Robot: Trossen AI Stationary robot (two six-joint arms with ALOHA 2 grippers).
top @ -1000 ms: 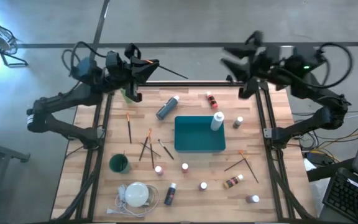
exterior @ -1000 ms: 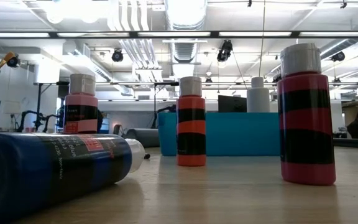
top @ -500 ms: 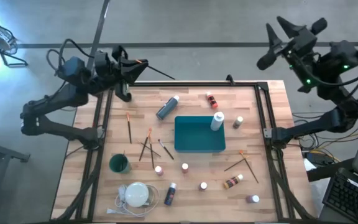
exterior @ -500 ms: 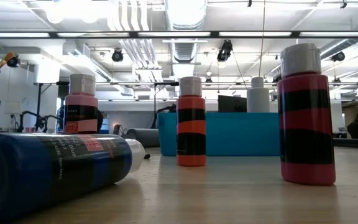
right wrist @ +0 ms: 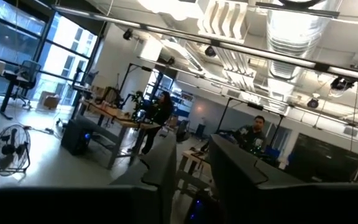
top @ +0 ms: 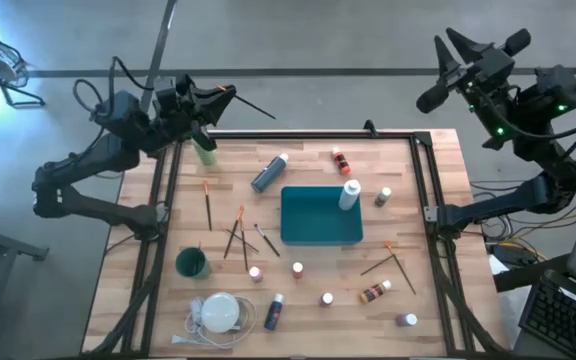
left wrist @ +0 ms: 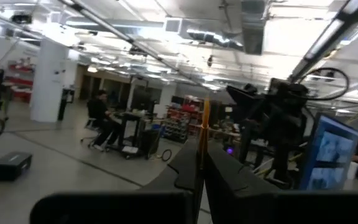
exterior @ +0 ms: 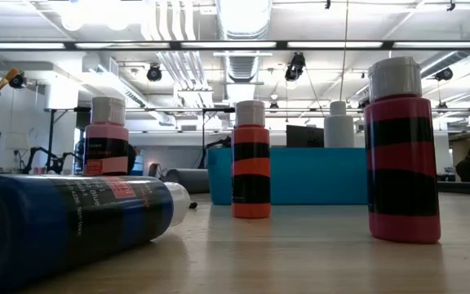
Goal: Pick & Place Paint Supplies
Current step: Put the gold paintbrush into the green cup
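My left gripper (top: 211, 97) hovers above the table's far left corner, shut on a thin brush (top: 255, 108) with an orange band and a dark handle. In the left wrist view the brush (left wrist: 204, 127) shows between the closed fingers. My right gripper (top: 465, 52) is open, raised beyond the far right corner, touching nothing. On the table lie several small white-capped bottles (top: 297, 269), a lying blue bottle (top: 268, 172), a green bottle (top: 205, 153) and loose brushes (top: 238, 233). A white bottle (top: 349, 193) stands at the teal tray's corner. My left gripper pinches the brush between its two fingers at the orange part (left wrist: 204, 138). The brush lies at an angle to the fingers' line and its dark length (top: 260, 110) sticks out past the fingertips toward the table's right. It is lifted clear of the table.
A teal tray (top: 308, 235) sits mid-table, a green cup (top: 191, 263) and a white disc with a cord (top: 218, 312) near the near left corner. More brushes (top: 393, 260) lie right of the tray. In the low view, bottles (exterior: 400, 151) stand in front of the tray (exterior: 300, 175).
My right gripper rose and swung from above the table's far edge out past the far right corner, then held still. My left gripper, still shut on the brush, drew back a little toward the far left corner and tipped the brush upward.
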